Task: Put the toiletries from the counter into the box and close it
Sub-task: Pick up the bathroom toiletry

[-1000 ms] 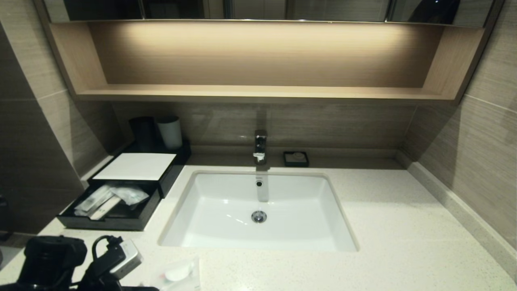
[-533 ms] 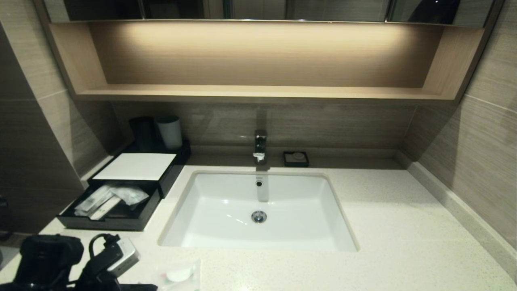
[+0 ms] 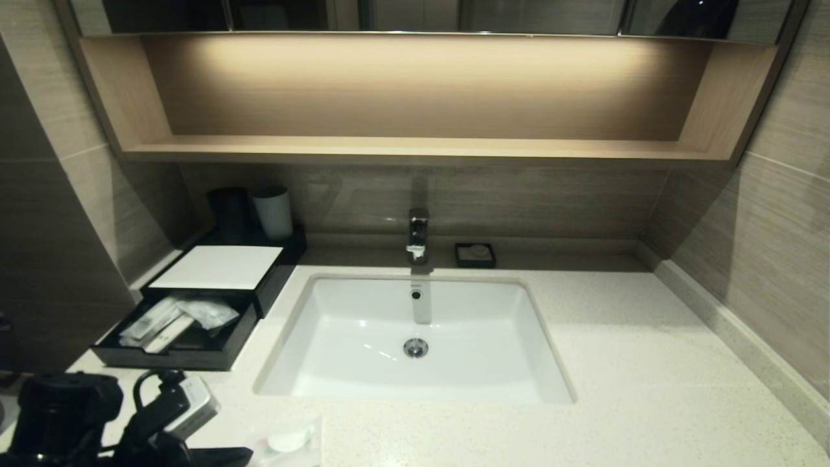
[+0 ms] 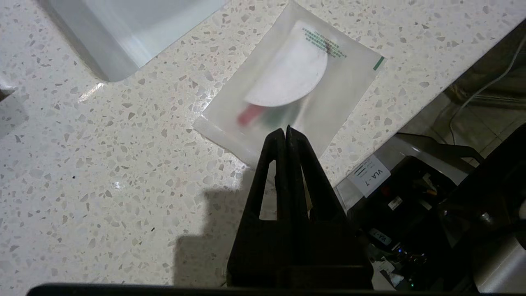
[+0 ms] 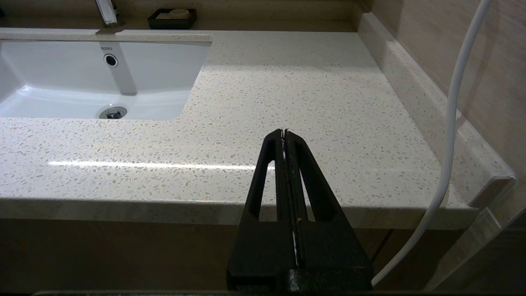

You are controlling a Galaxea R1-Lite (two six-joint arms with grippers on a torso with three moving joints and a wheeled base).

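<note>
The squarish clear packet with a white round disc [image 4: 296,78] lies flat on the speckled counter [image 4: 102,172] near its front edge; it also shows in the head view [image 3: 288,441]. My left gripper [image 4: 286,129] is shut and empty, its tips over the packet's near edge. The low black box [image 3: 217,266] stands at the left with its drawer [image 3: 175,355] pulled out. Two wrapped packets [image 3: 175,316] lie in the drawer. My right gripper [image 5: 284,131] is shut and empty, held off the counter's front edge, right of the sink.
The white sink basin [image 3: 363,370] sits mid-counter with a faucet [image 3: 417,233] behind it. A small black dish [image 3: 475,254] stands by the back wall. A black cup [image 3: 228,211] and a pale cup [image 3: 272,213] stand behind the box. A wooden shelf [image 3: 415,149] hangs above.
My left arm has shifted a little to the left and up in the head view. The disc packet, the box and its drawer have not moved.
</note>
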